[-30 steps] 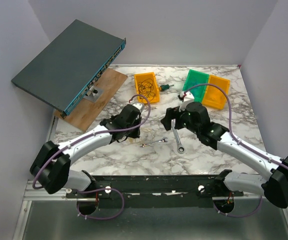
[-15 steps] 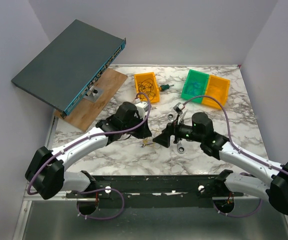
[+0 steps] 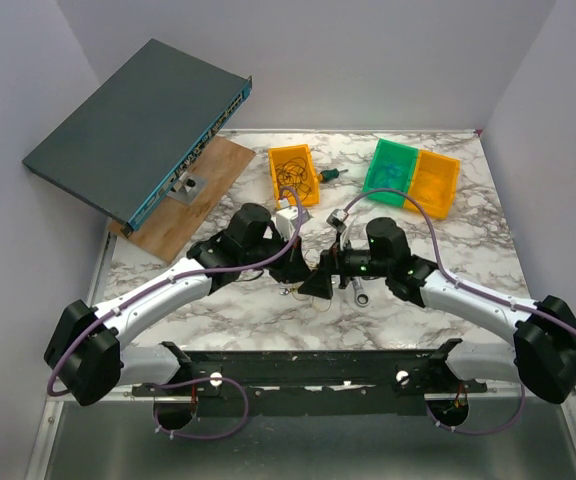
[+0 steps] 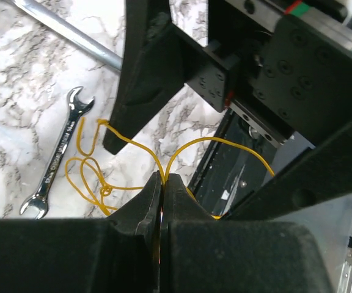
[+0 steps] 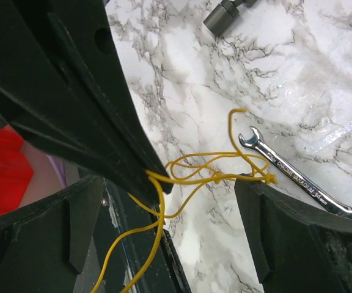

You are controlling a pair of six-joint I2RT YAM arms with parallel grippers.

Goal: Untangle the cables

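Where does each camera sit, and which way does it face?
Top external: above and behind the bases, looking down on the marble table; left arm and right arm show.
Left wrist: on the left arm, looking down past the left claw, shut on the yellow cable.
Right wrist: on the right arm, looking down through the open right claw.
Both wrist views share that cable and the small wrench.

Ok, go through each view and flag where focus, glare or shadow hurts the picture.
Left wrist: the shut black left gripper blurs up close; thin yellow wire and small silver wrench are sharp. Right wrist: white marble tabletop washes out at upper right. Top external: even, soft light; wire barely visible.
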